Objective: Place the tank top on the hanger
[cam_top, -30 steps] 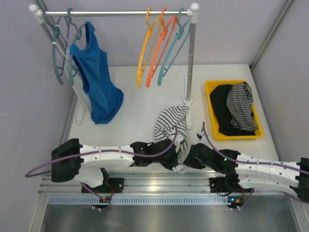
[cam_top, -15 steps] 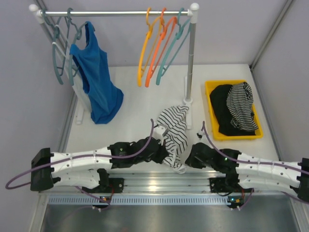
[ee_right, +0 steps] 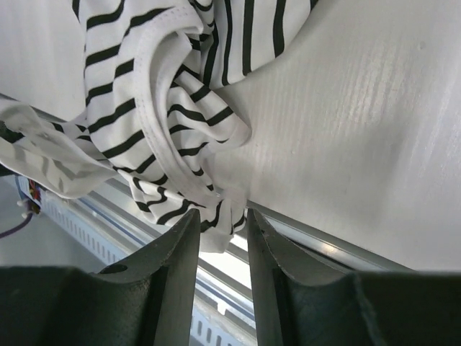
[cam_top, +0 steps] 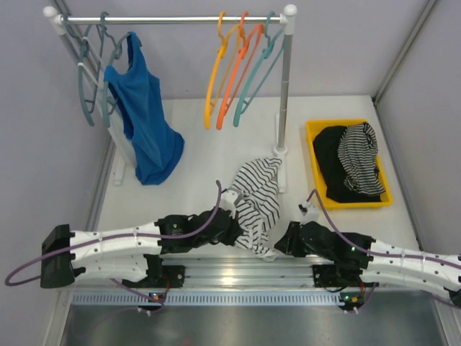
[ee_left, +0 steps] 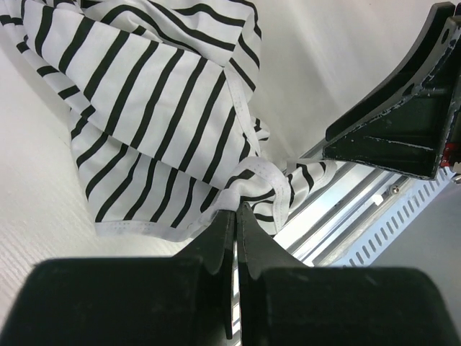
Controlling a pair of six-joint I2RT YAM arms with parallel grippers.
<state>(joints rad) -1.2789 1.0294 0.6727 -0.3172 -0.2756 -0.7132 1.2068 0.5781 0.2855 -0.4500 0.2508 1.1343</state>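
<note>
A: Tank top (cam_top: pixel 257 200), where does it lie?

B: Crumpled on the table (cam_top: pixel 202 155), close to the near edge, between the two grippers. Its lower hem spills over that edge onto the metal frame (cam_top: pixel 216 272).

A: Left gripper (ee_left: pixel 235 210)?

B: Jaws pressed together on a fold of the hem. The stripes bunch and run in to the fingertips, so it is pinching the tank top at its left lower edge.

A: Right gripper (ee_right: pixel 220 216)?

B: Low at the table edge, on the other side of the cloth. Jaws stand a little apart, with a wrinkled bit of hem lying in the gap at the tips. The fingers (ee_right: pixel 176 249) do not squeeze it.

A: Hanger (cam_top: pixel 213 81)?

B: Hooked on the rod (cam_top: pixel 180 19) at the back, well apart from the tank top, with an orange hanger (cam_top: pixel 232 79) just beside it
</note>
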